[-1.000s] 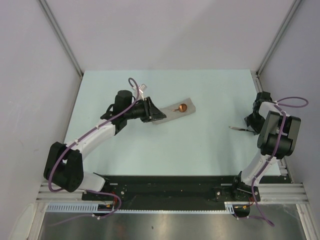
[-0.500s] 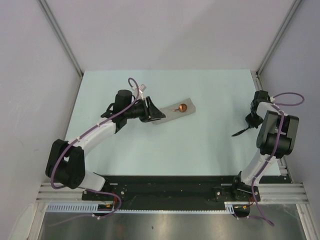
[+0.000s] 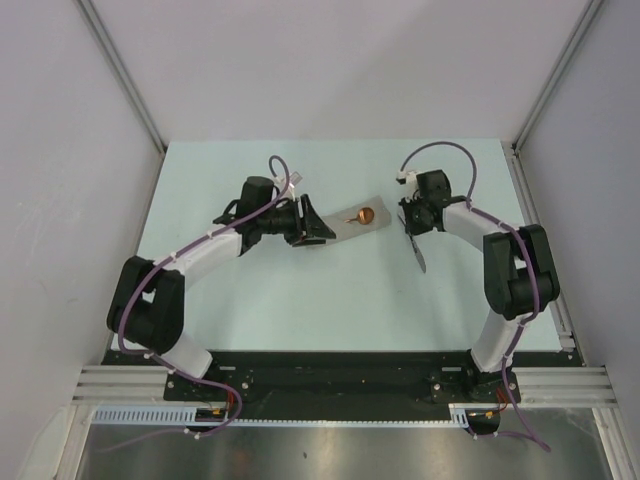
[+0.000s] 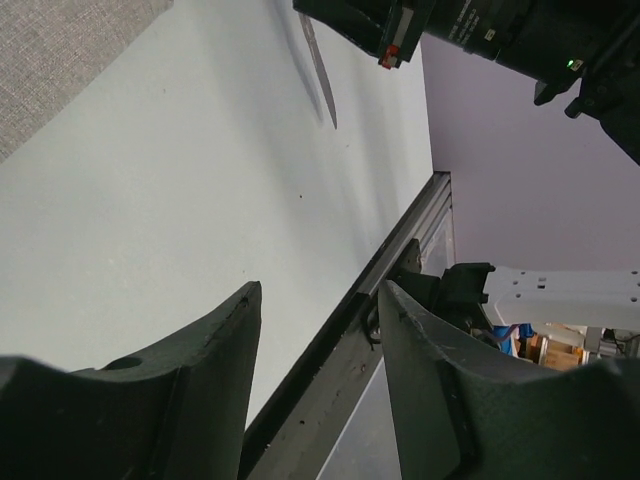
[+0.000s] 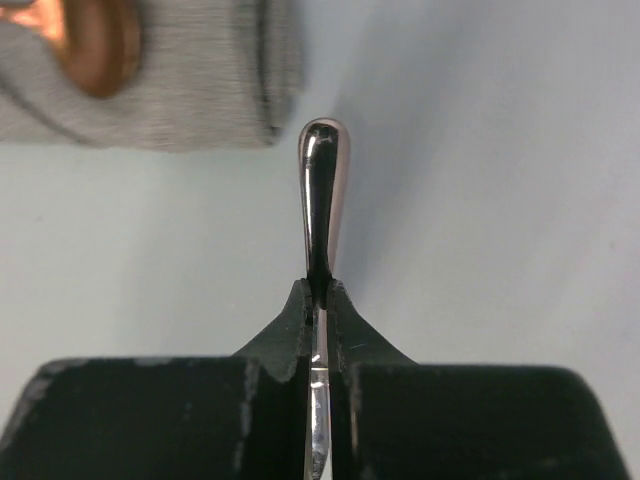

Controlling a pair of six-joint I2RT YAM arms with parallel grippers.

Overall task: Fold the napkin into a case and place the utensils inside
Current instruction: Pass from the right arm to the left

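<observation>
The right arm has swung in 1 second from the right edge of the worktop (image 3: 300, 290) to its middle, the right fingers (image 3: 411, 226) pressed tight on the silvery utensil (image 3: 418, 252), pinched edge-on and carried along. The right wrist view shows the utensil's rounded end aimed at a corner of the case (image 3: 345, 225), just short of the fabric and not touching. The case lies where it was, mid-worktop, with the copper spoon (image 3: 365, 213) already tucked in and its bowl showing at the end toward the right arm. The left fingers (image 3: 312, 224), at the case's opposite end, have been spreading over the same second. They now stand apart with nothing between them, bare worktop showing in the gap. On this evidence 1 of 2 utensils is in and the other is on its approach, so the task looks close to its end. Standing in the way, the spoon's bowl fills part of the mouth. From above, the silvery utensil also hangs slanted toward the near edge rather than in line with the case, so the wrist would likely need turning before a slide-in. With the left fingers released, the soft fabric may shift or bunch if nudged. Whether the mouth gapes enough for a second piece cannot be told.
</observation>
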